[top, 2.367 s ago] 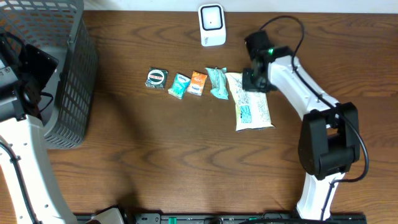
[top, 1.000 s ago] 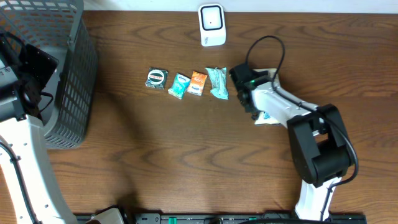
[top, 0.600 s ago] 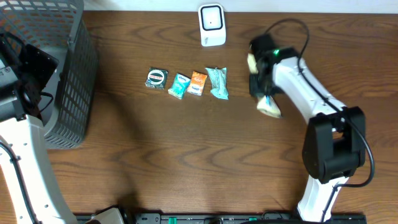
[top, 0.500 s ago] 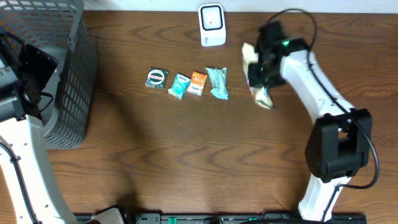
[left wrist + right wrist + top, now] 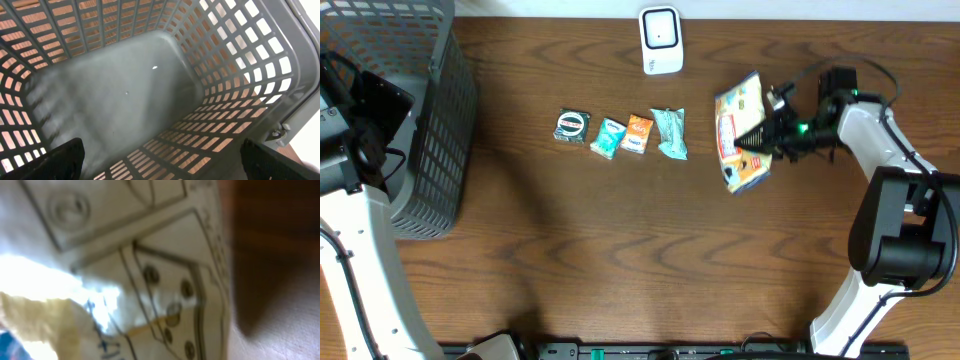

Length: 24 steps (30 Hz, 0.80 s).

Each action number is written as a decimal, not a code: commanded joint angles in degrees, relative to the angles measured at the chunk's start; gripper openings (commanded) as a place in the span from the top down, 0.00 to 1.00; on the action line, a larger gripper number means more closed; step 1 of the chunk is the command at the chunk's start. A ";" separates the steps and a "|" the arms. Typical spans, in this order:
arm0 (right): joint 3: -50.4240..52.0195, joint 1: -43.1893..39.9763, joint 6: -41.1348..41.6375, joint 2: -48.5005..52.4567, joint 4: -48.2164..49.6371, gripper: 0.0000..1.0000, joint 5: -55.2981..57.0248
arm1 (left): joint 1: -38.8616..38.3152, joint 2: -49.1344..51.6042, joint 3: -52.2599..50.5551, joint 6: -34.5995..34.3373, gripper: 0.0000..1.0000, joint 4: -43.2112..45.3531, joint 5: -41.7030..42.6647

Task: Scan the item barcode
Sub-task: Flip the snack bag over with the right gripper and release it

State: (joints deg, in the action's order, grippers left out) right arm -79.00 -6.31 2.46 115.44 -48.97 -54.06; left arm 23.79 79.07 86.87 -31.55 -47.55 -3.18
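Packet (image 5: 738,130) of snack food no longer lies flat on the table (image 5: 620,260) beside the row of small packets (image 5: 620,133). It is now lifted and turned, with its yellow and orange face toward the overhead camera. It hangs near the white scanner (image 5: 660,40), to the right of it and nearer the robot, not in front of its window. The right gripper (image 5: 767,135) is clenched on the packet's right edge, and its arm has swung out to the right. The right wrist view shows only blurred print, so the barcode's position cannot be told. Judgement: pick-up complete, presentation to the scanner outstanding. The left gripper (image 5: 165,162) is unchanged, jaws wide apart and holding nothing, above the grey basket (image 5: 430,120).
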 commanded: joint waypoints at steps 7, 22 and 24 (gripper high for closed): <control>5.77 -8.68 7.37 -0.26 3.26 0.78 7.04 | 0.20 0.02 0.35 -0.26 0.02 0.00 -0.50; -18.78 -3.67 7.32 -4.57 -19.54 0.74 36.20 | 0.20 0.02 0.35 -0.26 0.02 0.00 -0.52; -19.08 -1.11 7.34 -4.57 -19.19 0.81 37.73 | 0.20 0.02 0.35 -0.26 0.02 0.00 -0.52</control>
State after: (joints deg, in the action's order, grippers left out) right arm -96.60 -11.18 9.69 112.18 -68.05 -21.85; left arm 23.79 79.07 86.87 -31.55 -47.55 -3.18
